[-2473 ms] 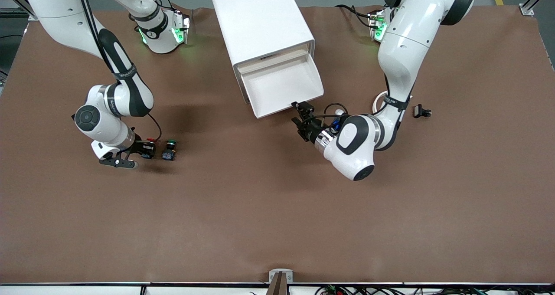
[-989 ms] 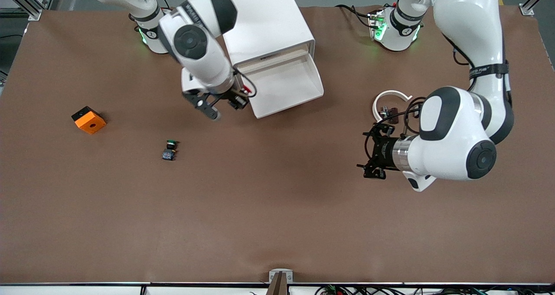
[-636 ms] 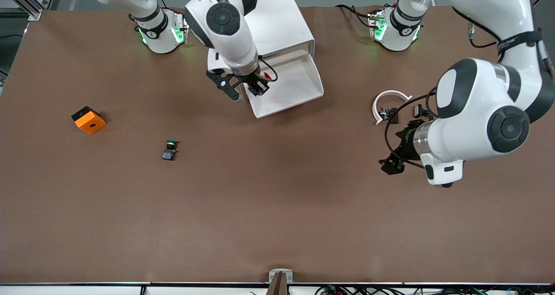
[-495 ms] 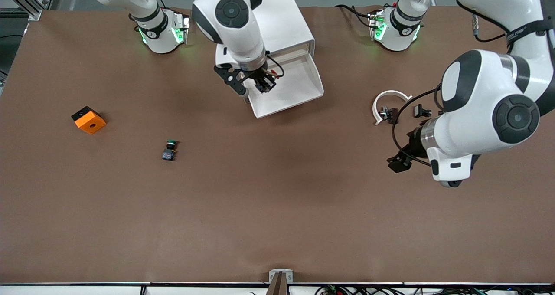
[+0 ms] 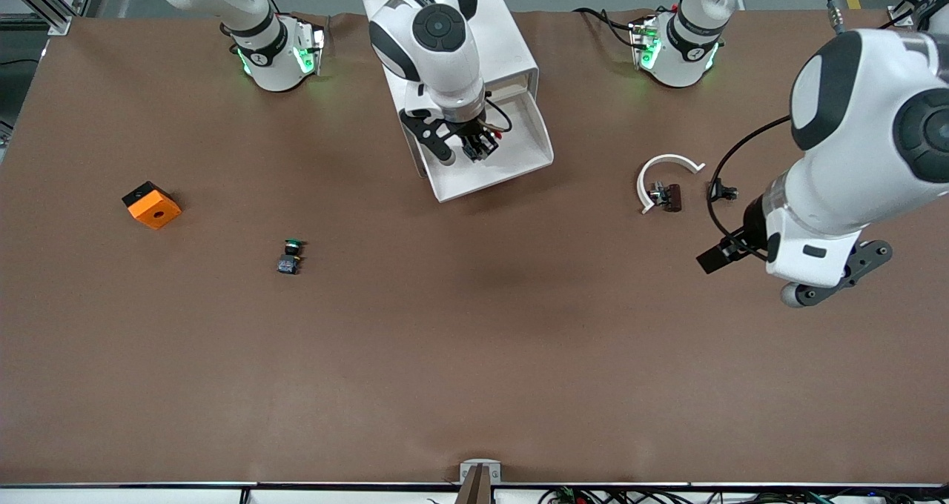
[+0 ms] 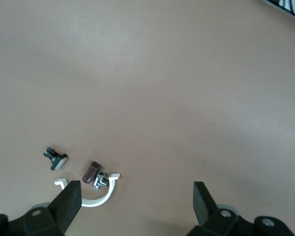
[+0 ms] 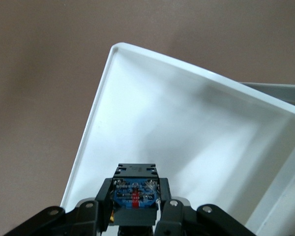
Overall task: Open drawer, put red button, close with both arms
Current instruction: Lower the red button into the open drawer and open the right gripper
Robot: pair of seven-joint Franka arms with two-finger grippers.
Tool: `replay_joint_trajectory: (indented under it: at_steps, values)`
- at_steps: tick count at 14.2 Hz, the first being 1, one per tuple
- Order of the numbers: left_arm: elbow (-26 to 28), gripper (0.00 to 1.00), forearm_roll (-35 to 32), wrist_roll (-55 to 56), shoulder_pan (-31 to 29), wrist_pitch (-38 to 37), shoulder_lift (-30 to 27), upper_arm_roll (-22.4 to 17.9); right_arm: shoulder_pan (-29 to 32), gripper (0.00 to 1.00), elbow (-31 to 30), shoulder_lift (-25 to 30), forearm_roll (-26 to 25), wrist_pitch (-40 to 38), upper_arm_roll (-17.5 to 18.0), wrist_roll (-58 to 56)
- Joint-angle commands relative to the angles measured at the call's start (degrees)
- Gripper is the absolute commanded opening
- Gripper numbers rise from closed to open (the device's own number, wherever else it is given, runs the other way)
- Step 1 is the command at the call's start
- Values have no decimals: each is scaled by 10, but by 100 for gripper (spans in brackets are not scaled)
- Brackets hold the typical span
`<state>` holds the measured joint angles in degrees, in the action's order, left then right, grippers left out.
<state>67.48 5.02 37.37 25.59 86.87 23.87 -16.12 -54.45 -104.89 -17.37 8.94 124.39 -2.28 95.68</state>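
Observation:
The drawer stands pulled out of the white cabinet, its white tray bare inside. My right gripper hangs over the tray, shut on the red button. In the right wrist view the button's blue-grey base sits clamped between the fingers, with the drawer's floor below it. My left gripper is up over bare table toward the left arm's end, open and holding nothing; its fingers stand wide apart in the left wrist view.
A green-capped button and an orange block lie toward the right arm's end. A white half-ring clamp, a small dark cylinder and a small black part lie beside the left arm.
My right gripper has carried the red button from beside the green-capped button to over the drawer's tray. The left arm has swung away toward its own end of the table, gripper still open.

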Motion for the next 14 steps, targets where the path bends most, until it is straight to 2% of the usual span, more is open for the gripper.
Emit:
replay_joint_trajectory:
  at_steps: [1, 3, 4, 5, 11, 14]
  values:
    - [20, 100, -11, -38, -1, 1, -22, 0, -11, 0, 6, -5, -15, 1, -8, 16]
    - [24, 100, -7, -57, -5, 2, -24, 0, -13, 0, 6, -10, -23, 1, -8, 16]
    - [27, 100, -6, -62, -5, 2, -26, 0, -12, 21, 6, -12, -26, 0, -9, 16]
    - [29, 100, -5, -64, -5, 2, -27, 1, -12, 99, 9, -13, -27, 0, -9, 16]
    - [35, 100, -2, -65, -5, 9, -28, 4, 0, 100, 52, -15, -27, -14, -12, 5]
    - [36, 100, 14, -70, -14, 6, -31, 4, 28, 100, 81, -15, -35, -62, -12, -45]
